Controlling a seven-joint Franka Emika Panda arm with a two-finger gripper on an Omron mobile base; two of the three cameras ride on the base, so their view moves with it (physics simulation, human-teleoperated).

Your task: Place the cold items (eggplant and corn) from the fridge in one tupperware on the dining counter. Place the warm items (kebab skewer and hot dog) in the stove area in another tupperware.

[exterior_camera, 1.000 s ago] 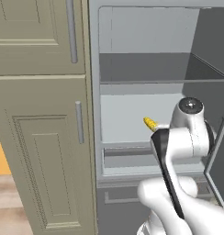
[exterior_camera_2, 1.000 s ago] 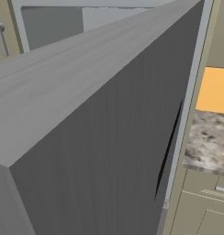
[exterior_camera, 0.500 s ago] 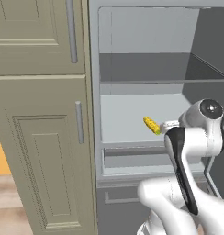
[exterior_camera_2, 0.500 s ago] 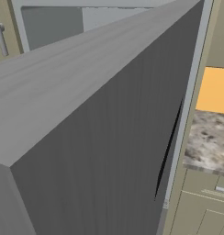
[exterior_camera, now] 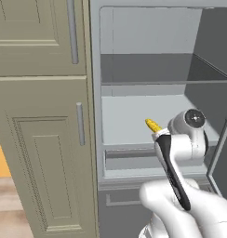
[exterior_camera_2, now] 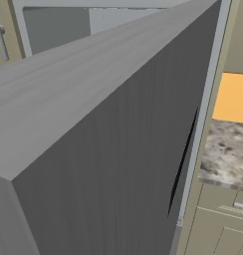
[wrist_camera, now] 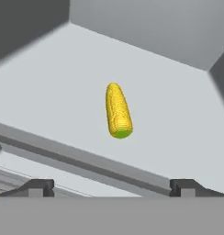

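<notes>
A yellow corn point(wrist_camera: 118, 111) cob lies on the pale lower shelf point(wrist_camera: 178, 133) of the open fridge; in the left base view its tip point(exterior_camera: 153, 125) pokes out from behind my arm. My gripper point(wrist_camera: 111, 187) hovers in front of the shelf's front lip, short of the corn, open with its two dark fingertips point(wrist_camera: 38, 187) far apart and nothing between them. The eggplant, kebab skewer, hot dog and tupperware are out of view.
An upper fridge shelf point(exterior_camera: 148, 69) sits above the corn's shelf. Beige cabinet doors point(exterior_camera: 41, 139) with grey handles stand left of the fridge. The open grey fridge door point(exterior_camera_2: 103, 149) blocks most of the right base view; a speckled counter point(exterior_camera_2: 223, 154) lies beyond it.
My arm has swung leftward and a little lower in front of the fridge, covering more of the corn. The corn has stayed put and the jaws remain wide.
</notes>
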